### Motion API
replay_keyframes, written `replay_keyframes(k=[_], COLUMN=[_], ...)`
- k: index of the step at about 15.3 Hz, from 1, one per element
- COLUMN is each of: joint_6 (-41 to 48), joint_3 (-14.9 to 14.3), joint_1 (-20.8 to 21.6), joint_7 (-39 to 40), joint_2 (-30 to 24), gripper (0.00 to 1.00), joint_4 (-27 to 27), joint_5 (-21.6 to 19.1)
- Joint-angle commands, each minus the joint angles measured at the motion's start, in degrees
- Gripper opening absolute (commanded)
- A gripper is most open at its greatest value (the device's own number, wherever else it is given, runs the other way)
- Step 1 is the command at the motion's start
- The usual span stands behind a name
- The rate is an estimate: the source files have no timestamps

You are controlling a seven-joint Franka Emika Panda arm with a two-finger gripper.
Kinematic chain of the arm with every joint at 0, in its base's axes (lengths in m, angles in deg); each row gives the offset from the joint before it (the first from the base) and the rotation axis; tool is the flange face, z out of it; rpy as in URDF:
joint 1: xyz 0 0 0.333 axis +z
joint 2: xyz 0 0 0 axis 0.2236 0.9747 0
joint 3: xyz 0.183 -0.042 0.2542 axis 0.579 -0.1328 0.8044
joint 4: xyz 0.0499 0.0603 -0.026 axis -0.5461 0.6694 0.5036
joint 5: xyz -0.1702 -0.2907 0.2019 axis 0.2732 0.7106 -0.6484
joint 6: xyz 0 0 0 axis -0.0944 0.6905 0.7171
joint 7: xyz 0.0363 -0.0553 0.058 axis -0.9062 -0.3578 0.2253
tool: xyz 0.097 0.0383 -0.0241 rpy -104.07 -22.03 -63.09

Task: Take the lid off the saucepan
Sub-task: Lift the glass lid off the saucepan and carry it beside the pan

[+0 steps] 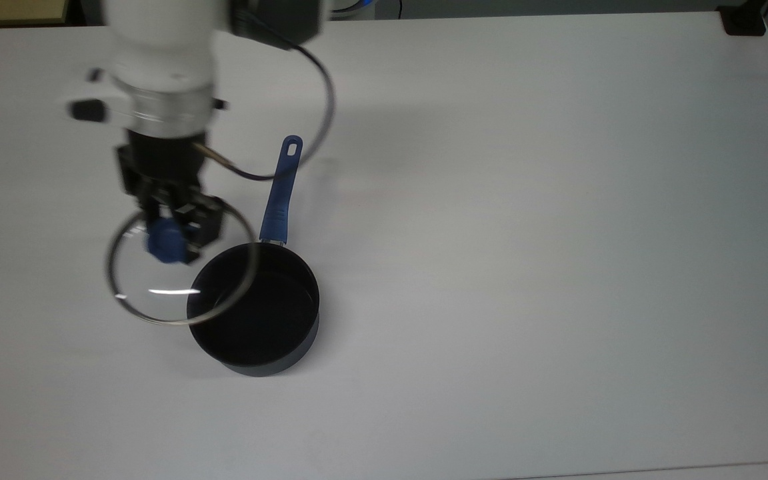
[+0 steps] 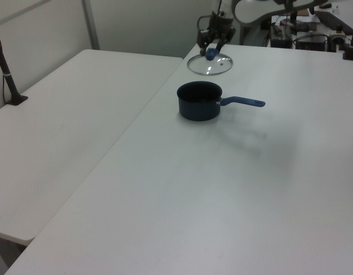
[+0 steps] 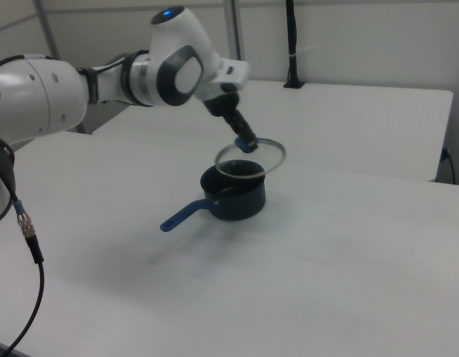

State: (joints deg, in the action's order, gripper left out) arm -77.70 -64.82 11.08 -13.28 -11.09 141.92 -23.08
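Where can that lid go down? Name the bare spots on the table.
The gripper holds the lid in the air beside the saucepan. Bare table spreads wide on the top view's right of the saucepan and below it. It is tight only near the blue handle and under the arm.

1. The saucepan (image 1: 253,319) stands on the table (image 1: 557,233), toward the top view's left half
2. Its handle (image 1: 279,193) runs from the pot toward the top view's upper edge; in the left view it points to the left view's right, in the right view to the right view's left
3. The lid (image 1: 181,267) hangs in the air above the table, off the saucepan, overlapping the pot's rim on the top view's left
4. The gripper (image 1: 172,233) is above the lid, clamped on its knob (image 1: 164,241)
5. In the left view the lid (image 2: 210,63) sits above and behind the saucepan (image 2: 199,101)
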Motion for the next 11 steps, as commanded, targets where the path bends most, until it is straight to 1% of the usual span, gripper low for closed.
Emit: replay_keyframes(k=[1, 2, 3, 5, 9, 11], joint_6=[-0.3, -0.5, -2.4, -8.2, -18.9, -22.4], joint_3=[-0.1, 0.0, 0.1, 0.4, 0.7, 0.7], joint_1=[-5.7, -7.6, -10.3, -12.8, -15.1, -15.1], joint_7=[6.5, 7.5, 7.9, 7.9, 7.9, 7.8], joint_2=[-3.4, -3.1, -2.9, -3.0, -2.3, -1.5], gripper=[0.4, 0.4, 0.4, 0.4, 0.4, 0.4], joint_4=[4.9, 5.0, 6.3, 10.5, 17.3, 18.9], joint_5=[-1.8, -2.0, -2.4, -2.5, -2.5, -2.5])
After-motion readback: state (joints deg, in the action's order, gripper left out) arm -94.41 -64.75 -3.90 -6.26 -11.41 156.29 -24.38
